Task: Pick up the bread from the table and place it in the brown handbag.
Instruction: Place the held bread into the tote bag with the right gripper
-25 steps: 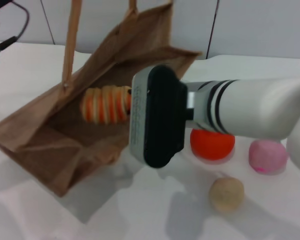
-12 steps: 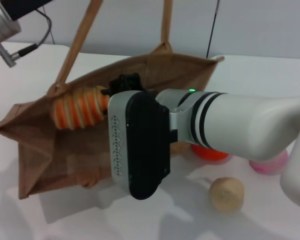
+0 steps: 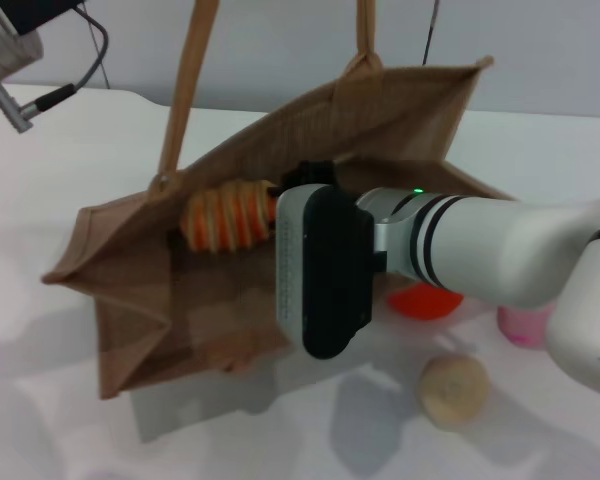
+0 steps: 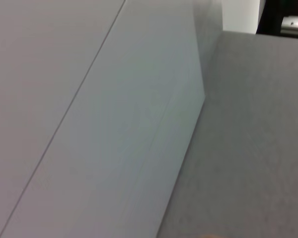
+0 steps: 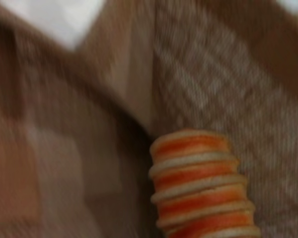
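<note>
White table (image 3: 60, 180), bread (image 3: 227, 217) inside brown handbag (image 3: 130, 270)

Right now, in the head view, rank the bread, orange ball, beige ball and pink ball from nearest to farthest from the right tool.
1. bread, at the right tool, inside the brown handbag.
2. orange ball, under the forearm.
3. beige ball, on the table's front.
4. pink ball, farthest right.

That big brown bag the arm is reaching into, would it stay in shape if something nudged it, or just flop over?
Probably floppy. The brown handbag shows creased, sagging burlap walls and a bent rim, so a push would likely buckle it. It seems to be held up by its handles, which run taut out of the top of the head view, so alone it might slump. The right gripper holds the bread inside its mouth.
</note>
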